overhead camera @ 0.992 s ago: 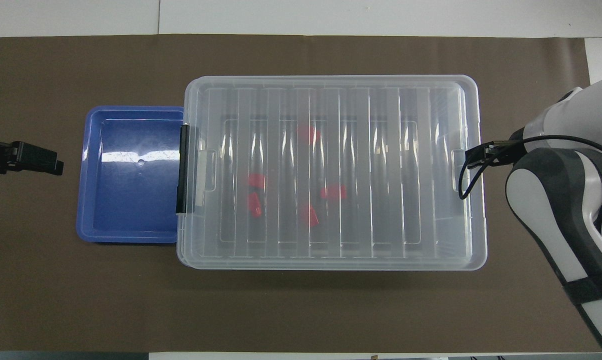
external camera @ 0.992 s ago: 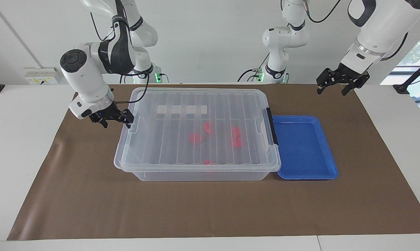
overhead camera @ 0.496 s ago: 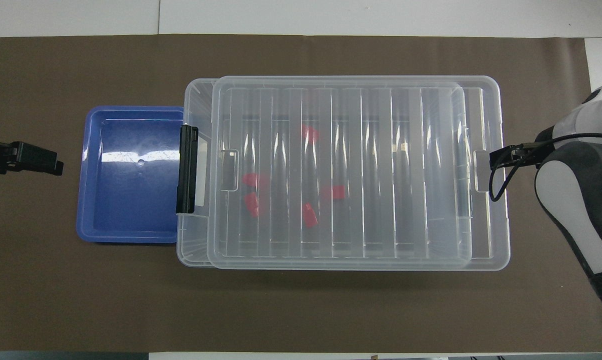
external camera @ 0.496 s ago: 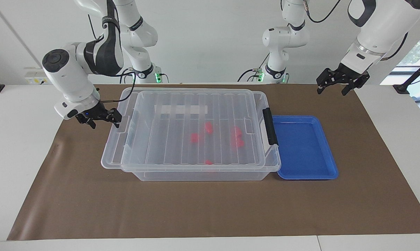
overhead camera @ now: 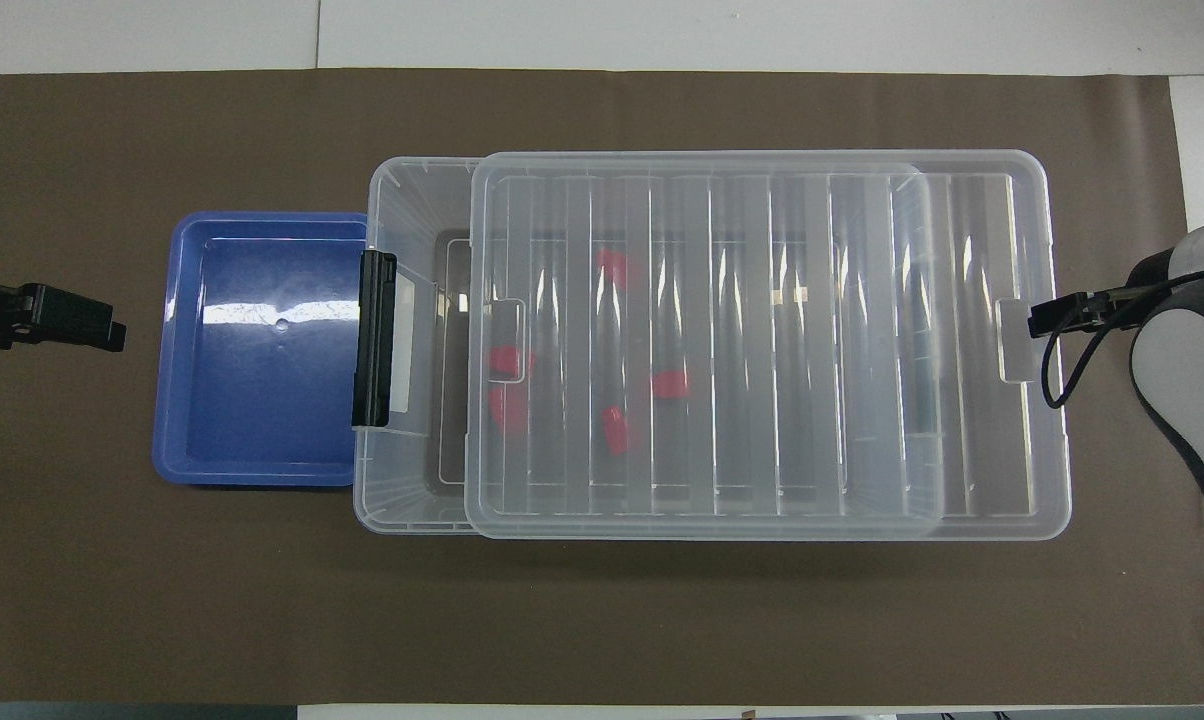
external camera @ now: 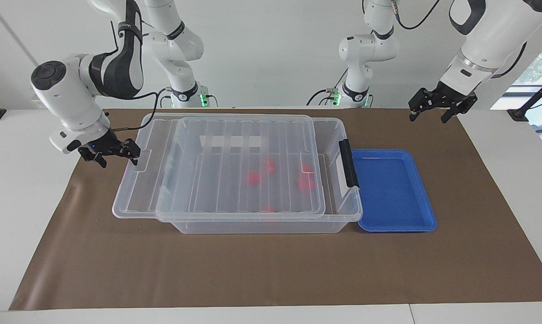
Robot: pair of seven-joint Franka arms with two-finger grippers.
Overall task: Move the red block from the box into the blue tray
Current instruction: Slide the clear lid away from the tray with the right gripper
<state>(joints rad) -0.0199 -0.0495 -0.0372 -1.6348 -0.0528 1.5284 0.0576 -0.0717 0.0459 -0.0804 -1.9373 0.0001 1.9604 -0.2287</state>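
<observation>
- The right gripper [external camera: 133,152] is down at the lid's [external camera: 217,166] edge, at the right arm's end of the table. Its fingers are on the lid's tab; it's not pinching the tab, jaws wide open.
- The lid is lying partly off the box [external camera: 262,222]. It's hanging out past the box wall twd the right arm's end, & a strip of the box is showing open next to the black latch [external camera: 346,163].
- The red blocks are lying inside the box, under the clear lid. One red block [overhead camera: 669,384] is sitting abt mid-box; others [overhead camera: 510,362] are lying closer to the latch end.
- The blue tray [external camera: 415,189] is sitting on the brown mat [external camera: 271,270], touching the box at the latch end. Nothing is in it.
- The left gripper [external camera: 435,110] is waiting up in the air, over the mat's corner near the left arm's base, well apart from the tray. Its jaws are spread, holding nothing.
- Step now, I think: getting the lid off. No block is picked yet, so the job is just starting.
- Next move, I think: the lid needs to go all the way off & get put down on the mat. Then a gripper w/ open jaws needs to go down into the box, grab 1 red block, & carry it over to the tray.
- Careful bit: the lid is big & moved by only 1 edge, so it may tip or drag the box along.
</observation>
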